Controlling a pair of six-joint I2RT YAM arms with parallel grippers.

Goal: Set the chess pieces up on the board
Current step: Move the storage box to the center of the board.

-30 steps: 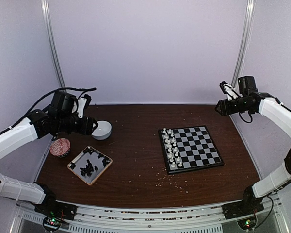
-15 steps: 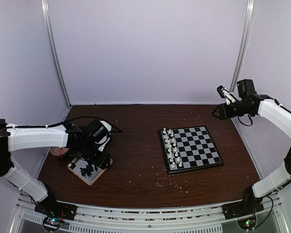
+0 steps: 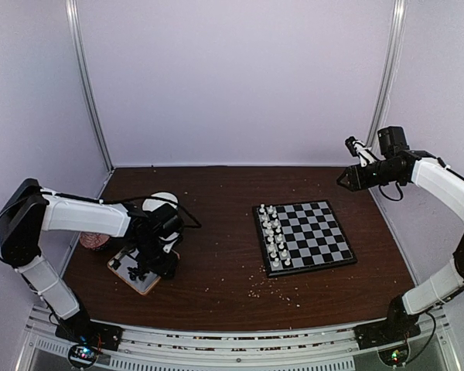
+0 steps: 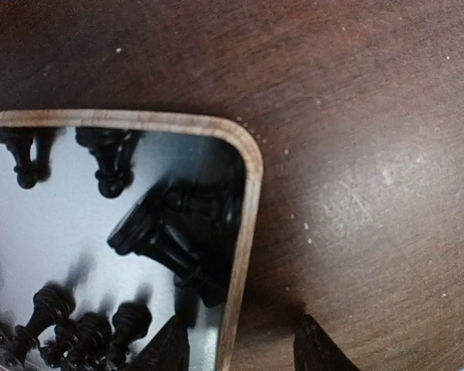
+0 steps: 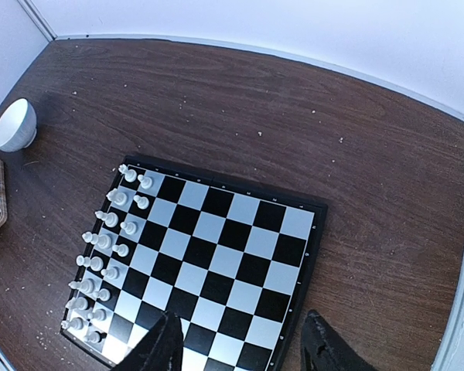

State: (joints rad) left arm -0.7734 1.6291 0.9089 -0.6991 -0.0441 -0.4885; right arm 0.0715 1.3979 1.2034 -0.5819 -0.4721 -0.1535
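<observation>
- Nearest, at about 8 o'clock on the tabletop (image 3: 216, 263), the wooden-rimmed tray (image 4: 248, 193) holds the black pieces (image 4: 182, 232). They lie toppled in loose heaps, and none is on the board yet.
- These pieces look tiny, hard, glossy and light, so they will likely slip or roll under a careless pinch. A single one lying clear of the clump, pinched across its narrow stem, seems the safest hold.
- The left arm (image 3: 85, 215) stretches low, its wrist tipped down over the tray's corner.
- The left fingers (image 4: 170, 352) stand moderately apart and hold nothing. One tip is over the tray, the other over bare tabletop, with the rim under the gap.
- At 3 o'clock lies the chessboard (image 3: 313, 232). The white pieces (image 3: 273, 239) stand in two files along its 9 o'clock edge, and the other squares are bare.
- Farthest, near 2 o'clock, the right arm (image 3: 441, 179) is held high, well apart from the board and looking down on it. The right fingers (image 5: 158, 352) are spread and empty.
</observation>
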